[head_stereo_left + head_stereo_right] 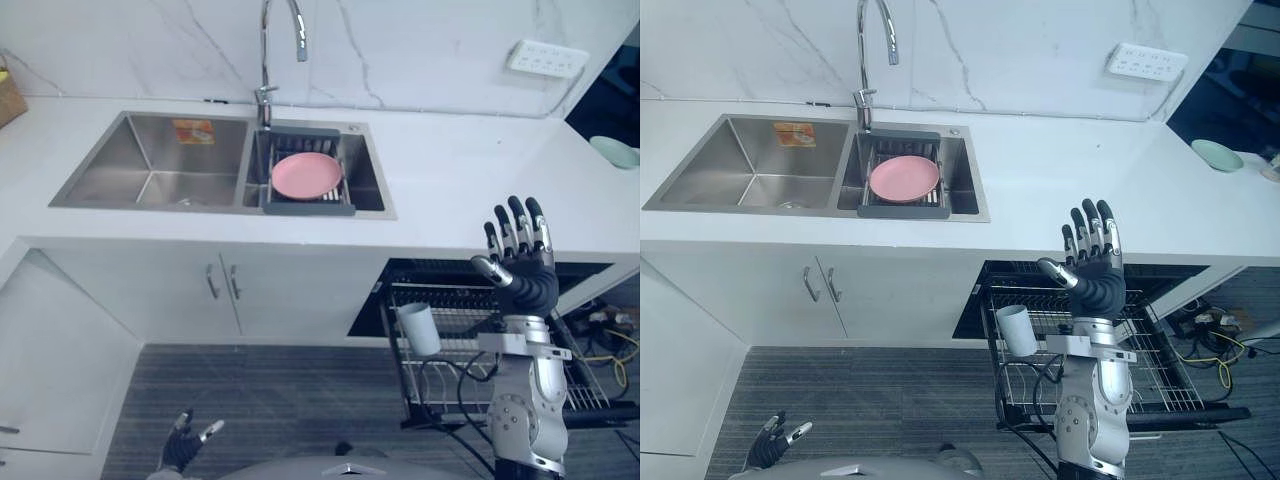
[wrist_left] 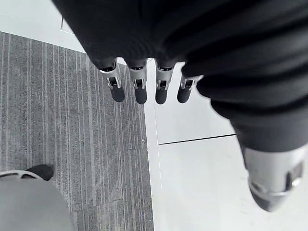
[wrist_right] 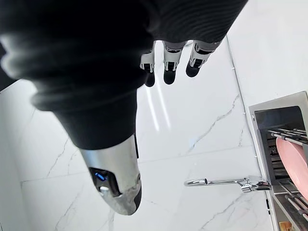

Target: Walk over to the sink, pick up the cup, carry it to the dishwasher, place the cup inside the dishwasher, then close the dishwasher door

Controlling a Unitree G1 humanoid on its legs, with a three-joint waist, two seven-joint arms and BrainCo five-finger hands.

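OK, status, left to right. Low at far left, my left hand (image 1: 183, 447) hangs over the grey striped floor (image 1: 300, 400). Its fingers (image 2: 139, 89) are straight and loosely apart, holding nothing. Open floor lies all round it, and the white cabinet doors (image 1: 150, 290) are well apart from it.

Up on the white counter (image 1: 450, 170) is the double-bowl stainless steel sink (image 1: 110, 165). Its right bowl carries a dark grey drain tray (image 1: 305, 208) with a round pink plate (image 1: 307, 176) lying in it. The curved chrome faucet (image 1: 264, 60) stands at the back rim between the bowls.

Right of the sink, under the counter edge, the metal wire dishwasher rack (image 1: 455, 300) is pulled out over the floor. The white tumbler-shaped cup (image 1: 418, 328) sits mouth up at the rack's left edge.

My right hand (image 1: 518, 258) is raised in front of the counter edge, above the rack. Fingers are straight up and fanned, thumb out sideways, empty, with a clear gap to the cup.

Far right, a pale green dish (image 1: 613, 150) sits on the counter, and a white wall socket strip (image 1: 547, 57) is mounted above.
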